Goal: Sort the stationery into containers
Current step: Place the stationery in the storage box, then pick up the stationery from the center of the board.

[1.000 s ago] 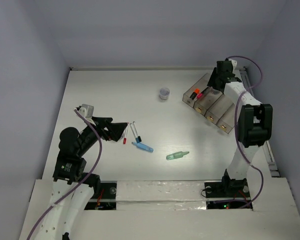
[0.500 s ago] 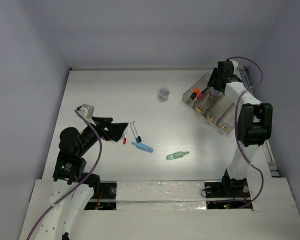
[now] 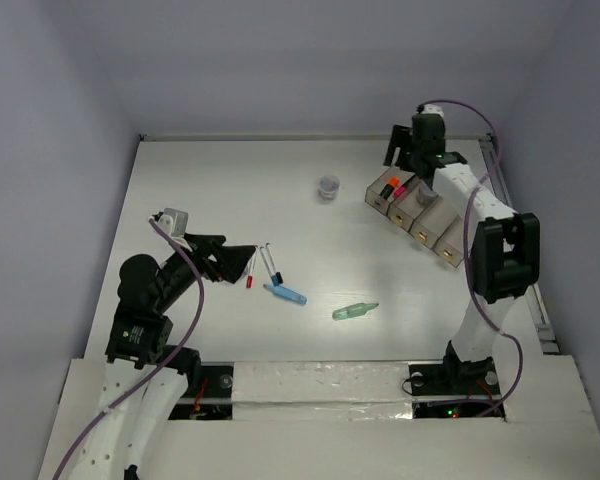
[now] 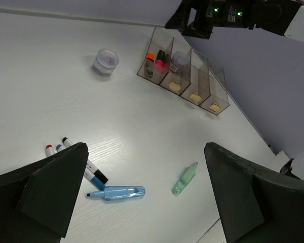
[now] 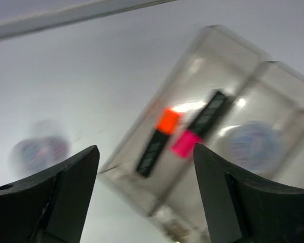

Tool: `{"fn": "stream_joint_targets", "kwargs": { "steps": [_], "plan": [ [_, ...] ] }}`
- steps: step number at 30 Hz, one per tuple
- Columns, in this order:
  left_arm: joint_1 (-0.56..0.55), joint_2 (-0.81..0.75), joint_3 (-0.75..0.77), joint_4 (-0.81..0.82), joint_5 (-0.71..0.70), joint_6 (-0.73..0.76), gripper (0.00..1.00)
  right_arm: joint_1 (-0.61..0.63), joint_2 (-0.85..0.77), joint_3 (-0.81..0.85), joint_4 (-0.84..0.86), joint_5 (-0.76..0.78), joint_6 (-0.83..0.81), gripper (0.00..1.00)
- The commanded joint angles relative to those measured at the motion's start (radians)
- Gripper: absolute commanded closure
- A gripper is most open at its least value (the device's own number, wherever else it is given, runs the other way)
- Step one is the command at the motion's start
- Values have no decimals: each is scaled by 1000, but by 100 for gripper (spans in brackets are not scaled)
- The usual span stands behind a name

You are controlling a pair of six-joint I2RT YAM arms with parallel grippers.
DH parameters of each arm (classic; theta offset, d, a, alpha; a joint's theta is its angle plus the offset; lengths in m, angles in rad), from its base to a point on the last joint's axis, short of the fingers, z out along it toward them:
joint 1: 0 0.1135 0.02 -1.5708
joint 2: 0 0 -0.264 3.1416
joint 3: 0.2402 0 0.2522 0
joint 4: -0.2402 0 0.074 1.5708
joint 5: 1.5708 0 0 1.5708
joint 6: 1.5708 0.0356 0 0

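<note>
Find the left fingers [image 4: 53, 190] spread fully wide and empty, high over the surface [image 3: 210, 180], just beside the two thin white pens [image 3: 261, 264]. Find the right fingers [image 5: 55, 197] parted as well, nothing between them, above the far end of the tray [image 3: 450, 246].

Look in the end bin for the orange highlighter [image 5: 167, 121] and the pink-black highlighter [image 5: 186, 143], laid side by side along the bin's length. Look in the next bin for one round pot [image 4: 178, 59]. Note the second pot [image 3: 328, 186] loose on the surface, near the tray's left.

Expect light, stiff, smooth plastic throughout, and round barrels likely to roll or slip under a skewed pinch. Take any pen or marker across mid-barrel, fingers square to the long axis. Take the loose pot across its width from above, gently, since it is small enough to pop out.

Read the pens as side by side, long axes roughly far-to-near, coloured ends toward the arms. Read the light-blue marker [image 3: 286, 294] as slanted, narrow tip toward the left arm, near the pens' near ends. Read the pale-green tube [image 3: 354, 311] as lying alone between the arms, well apart from the tray, long axis close to left-right, tapered end toward the right arm's side. Treat it as possibly softer; cannot tell.
</note>
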Motion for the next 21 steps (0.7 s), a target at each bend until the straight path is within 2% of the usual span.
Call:
{"fn": "stream_joint_targets", "kwargs": {
  "steps": [1, 6, 8, 9, 14, 21],
  "plan": [
    [-4, -7, 4, 33, 6, 7, 1, 154, 45, 96, 24, -60, -88, 18],
    [-4, -7, 2, 33, 6, 7, 1, 266, 166, 247, -71, -55, -132, 3],
    [-4, -7, 2, 33, 8, 7, 1, 284, 236, 332, -108, -46, -151, 1],
    [-4, -8, 4, 35, 8, 7, 1, 296, 305, 406, -170, -37, -155, 0],
    [-4, -8, 4, 35, 11, 7, 1, 306, 414, 518, -265, 6, -144, 0],
    [-4, -5, 1, 36, 14, 7, 1, 326, 462, 517, -265, -28, -151, 1]
  ]
}}
